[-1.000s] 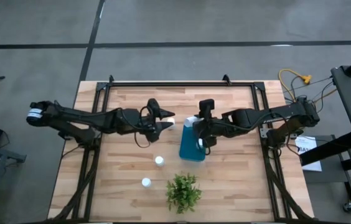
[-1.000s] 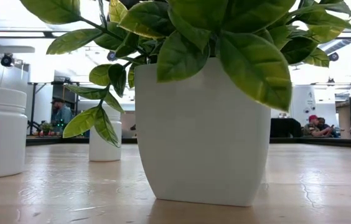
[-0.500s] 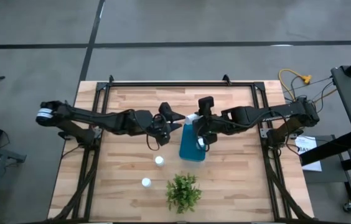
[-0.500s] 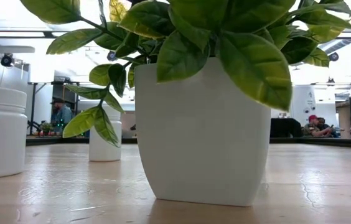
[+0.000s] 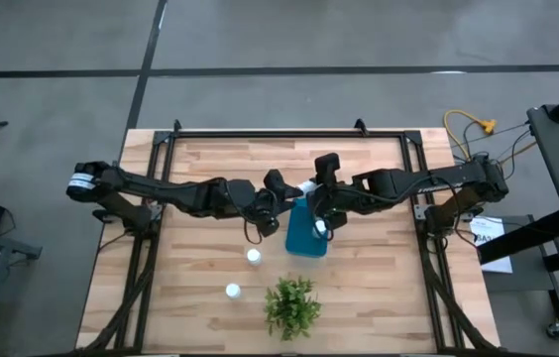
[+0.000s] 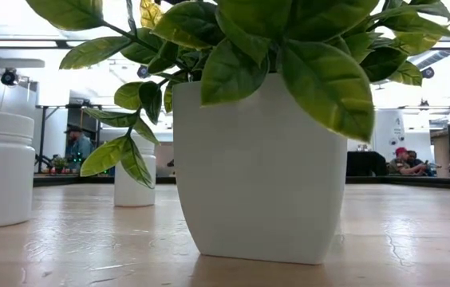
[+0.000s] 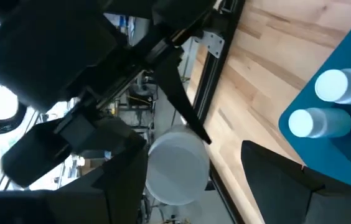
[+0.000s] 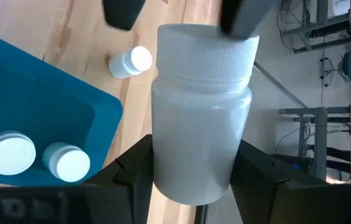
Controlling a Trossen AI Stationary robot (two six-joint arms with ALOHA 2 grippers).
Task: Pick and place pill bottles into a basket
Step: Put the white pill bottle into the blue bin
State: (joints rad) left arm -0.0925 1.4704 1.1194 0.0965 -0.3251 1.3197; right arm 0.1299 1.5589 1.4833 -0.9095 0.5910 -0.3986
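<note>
A white pill bottle hangs above the far left corner of the teal basket, with my right gripper shut on it. Its capped end points toward my left gripper, which is open. The left fingers stand on either side of the cap; whether they touch it, I cannot tell. Two pill bottles lie inside the basket. Two more stand upright on the table nearer the front. My right gripper pinches the bottle's body, at the half away from the cap, between its two fingers. The fingers come slanting down from the table's right and lie along the bottle. The bottle is lifted clear, its cap end sticking out beyond the fingertips toward the left arm.
A leafy plant in a white pot stands near the table's front edge, close in front of the basket; it fills the low view. Another pill bottle stands on the wood just left of the basket; bare wood lies right of it. People show in the room beyond the table.
My left gripper has travelled toward the table's right edge, up to the cap end of the bottle in my right gripper, rolling a little on the way. The bottle and the basket have stayed where they were.
</note>
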